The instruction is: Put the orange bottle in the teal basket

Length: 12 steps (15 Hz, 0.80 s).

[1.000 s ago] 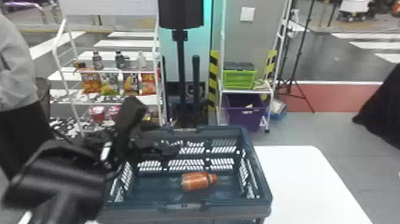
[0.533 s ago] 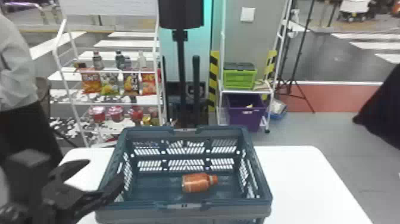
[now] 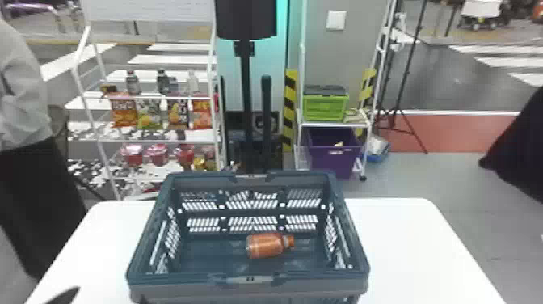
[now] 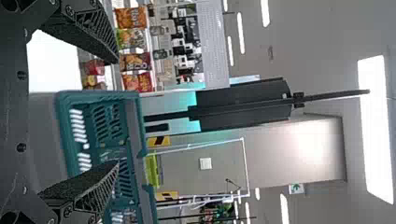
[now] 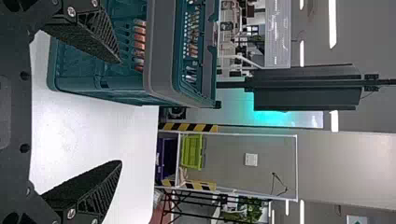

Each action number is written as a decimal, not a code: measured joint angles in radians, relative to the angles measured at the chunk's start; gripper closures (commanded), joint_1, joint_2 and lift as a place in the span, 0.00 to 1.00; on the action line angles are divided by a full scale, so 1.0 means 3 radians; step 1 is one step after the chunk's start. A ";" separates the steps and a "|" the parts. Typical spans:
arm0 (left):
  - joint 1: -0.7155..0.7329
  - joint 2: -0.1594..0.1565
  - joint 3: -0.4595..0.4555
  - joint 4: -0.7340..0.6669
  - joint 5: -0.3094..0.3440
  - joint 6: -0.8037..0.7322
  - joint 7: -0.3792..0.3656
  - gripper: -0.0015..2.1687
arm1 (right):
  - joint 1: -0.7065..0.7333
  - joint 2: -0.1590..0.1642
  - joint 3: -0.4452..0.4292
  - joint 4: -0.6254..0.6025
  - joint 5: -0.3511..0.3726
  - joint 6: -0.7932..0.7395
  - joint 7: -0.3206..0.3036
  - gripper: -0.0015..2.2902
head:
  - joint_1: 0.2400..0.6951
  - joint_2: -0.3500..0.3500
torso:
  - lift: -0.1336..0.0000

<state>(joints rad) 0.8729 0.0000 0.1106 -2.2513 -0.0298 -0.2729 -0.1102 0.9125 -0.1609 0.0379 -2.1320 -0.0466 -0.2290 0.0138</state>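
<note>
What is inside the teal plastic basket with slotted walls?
An orange bottle lies on its side on the floor of the basket, cap end toward the robot's right. The near wall covers the strip of floor right behind it.

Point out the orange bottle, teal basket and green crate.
Orange bottle point(image 3: 266, 245): head view, middle of its body.
Teal basket point(image 3: 182, 279): head view, its front rim.
Green crate point(image 3: 325, 108): head view, its front side.

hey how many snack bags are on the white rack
4. On the white rack, left to right: an orange bag, a green bag, a dark bag and a red-orange bag. More may be hidden behind them.
</note>
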 measured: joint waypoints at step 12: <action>-0.0063 0.0000 -0.0636 0.0920 -0.0023 -0.0462 0.0613 0.07 | -0.0024 -0.0178 0.0022 -0.0037 -0.0151 -0.0006 0.0026 0.06 | 0.57 0.50 | 1.00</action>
<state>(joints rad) 0.8541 0.0000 -0.0803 -1.9754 -0.0368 -0.4116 0.0736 0.9052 -0.2142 0.0445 -2.1429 -0.0918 -0.2308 0.0215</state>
